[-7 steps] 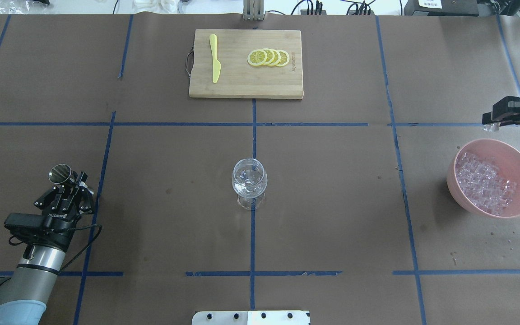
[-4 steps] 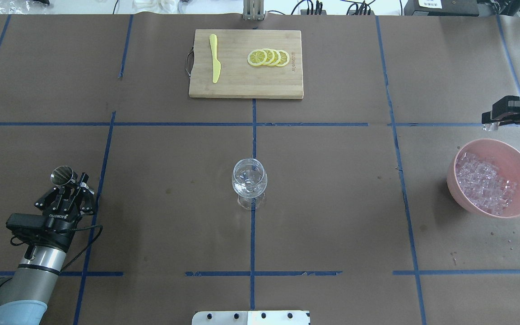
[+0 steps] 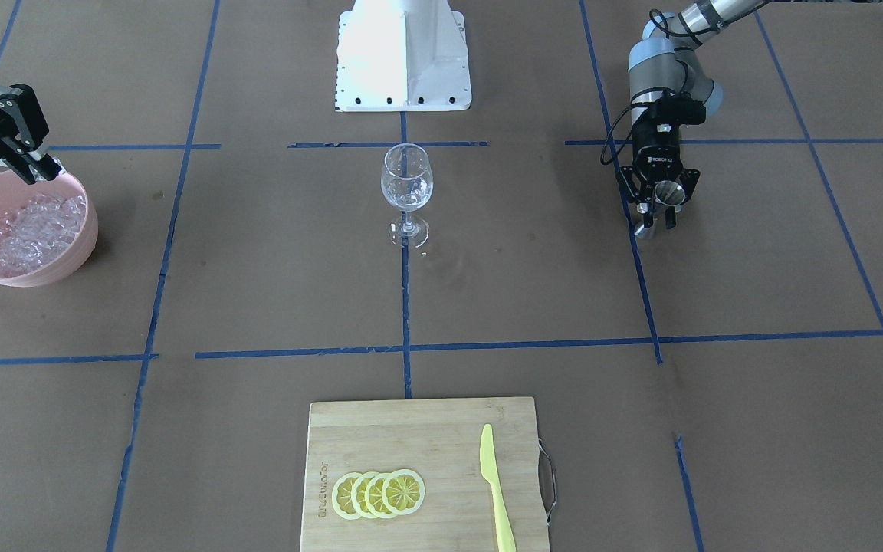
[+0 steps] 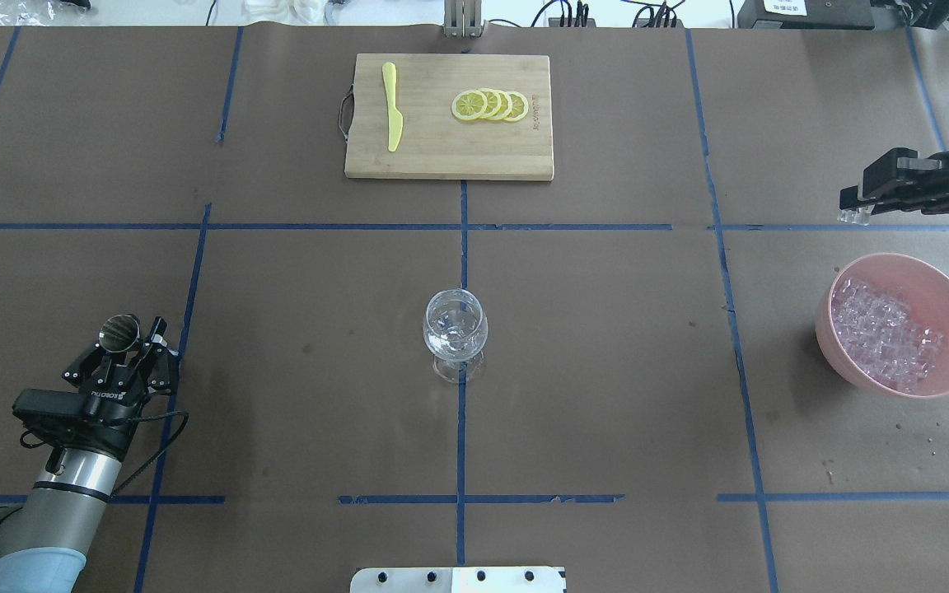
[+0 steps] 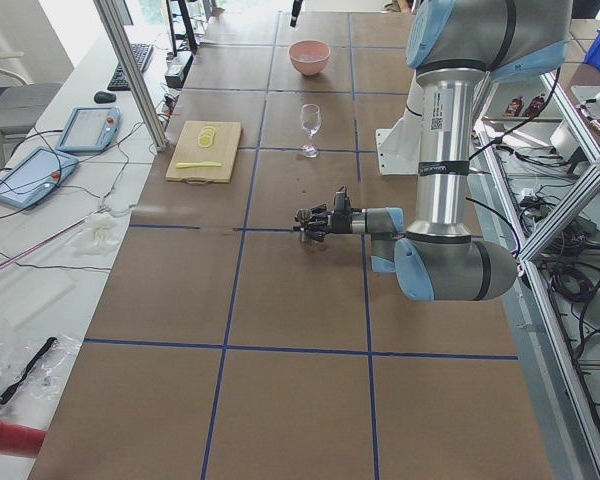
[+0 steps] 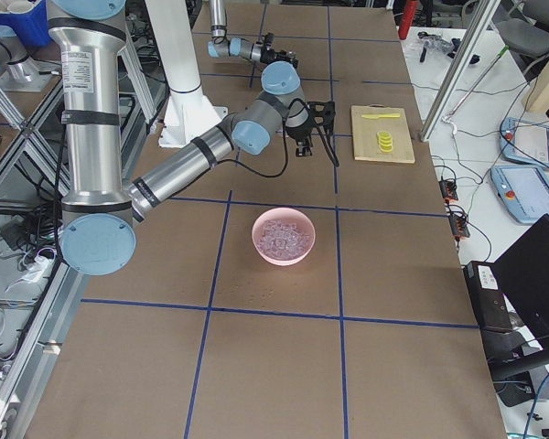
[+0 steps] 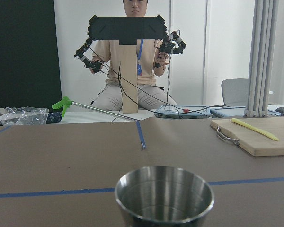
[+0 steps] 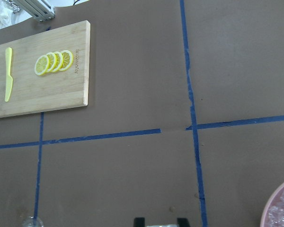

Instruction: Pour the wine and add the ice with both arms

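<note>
Ice cube, one small clear piece, sits pinched between the tips of the right fingers, which are closed down tight on it. Since a second ago these fingers have carried it off toward the middle of the table and a little farther from the robot, so it now hangs clear of the pink bowl instead of just past its far rim. The remaining ice lies heaped in that bowl as before, with droplets scattered on the brown paper beside it.

Left fingers are clamped on either side of a steel cup, which stands upright near the table's left end; the left hand has stayed in place. What the cup holds cannot be told.

Between the two arms the wine glass stands upright on the centre tape line, unmoved, well apart from both
</note>
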Tool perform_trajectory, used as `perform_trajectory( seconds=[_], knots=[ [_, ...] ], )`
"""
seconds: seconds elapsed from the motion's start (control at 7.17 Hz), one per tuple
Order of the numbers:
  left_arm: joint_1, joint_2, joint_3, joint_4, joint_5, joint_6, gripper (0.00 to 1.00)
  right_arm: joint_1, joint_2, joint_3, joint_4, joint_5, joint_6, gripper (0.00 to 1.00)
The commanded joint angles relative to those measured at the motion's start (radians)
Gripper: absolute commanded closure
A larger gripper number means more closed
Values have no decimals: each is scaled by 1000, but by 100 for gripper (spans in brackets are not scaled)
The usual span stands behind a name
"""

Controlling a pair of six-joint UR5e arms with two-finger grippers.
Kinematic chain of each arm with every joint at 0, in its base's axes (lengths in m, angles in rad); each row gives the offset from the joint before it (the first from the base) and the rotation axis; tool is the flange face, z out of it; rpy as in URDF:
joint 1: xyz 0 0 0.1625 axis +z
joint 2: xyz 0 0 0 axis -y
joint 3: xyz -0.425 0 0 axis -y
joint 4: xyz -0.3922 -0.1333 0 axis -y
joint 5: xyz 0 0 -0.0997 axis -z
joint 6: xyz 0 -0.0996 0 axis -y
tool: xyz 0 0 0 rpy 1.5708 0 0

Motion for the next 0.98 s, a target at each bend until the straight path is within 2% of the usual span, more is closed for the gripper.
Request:
perform_trajectory(
  seconds=[0.0, 0.56, 0.84],
  knots=[
    [-2, 0, -8, 0, -34, 8, 0, -51, 78, -6, -1, 3, 108, 100],
    [-12, 20, -49, -2, -101, 58, 0, -86, 112, -17, -1, -2, 129, 100],
    [-12, 72, -95, -2, -114, 80, 0, -92, 117, -20, -1, -3, 131, 100]
  ],
)
